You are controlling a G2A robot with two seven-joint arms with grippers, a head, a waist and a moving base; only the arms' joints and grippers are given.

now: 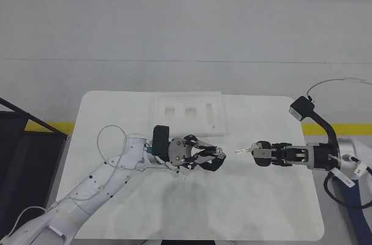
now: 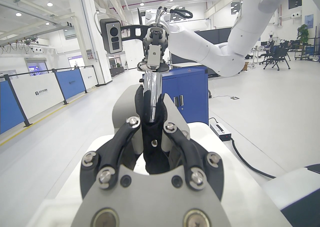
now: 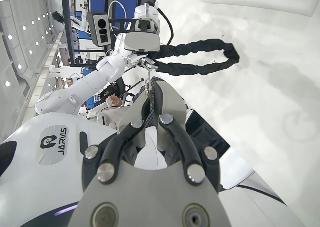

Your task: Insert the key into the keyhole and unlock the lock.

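Alignment decides it: the right claw point(image 1: 258, 150), gripping the key point(image 1: 241, 149), should square its blade to the lock point(image 2: 152, 92) clamped in the left claw point(image 1: 217, 157). Key and lock sit apart.

One line of print with a logo stands on a white barrier panel point(image 2: 41, 92) in the hall. A smaller mark stands on the next white panel point(image 2: 89, 77), farther off.

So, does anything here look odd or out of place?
Nothing stands out. The left gripper holds the lock, its black cable looping free. The right gripper holds the key just short of it, not yet inserted. Nothing looks spilled or broken.
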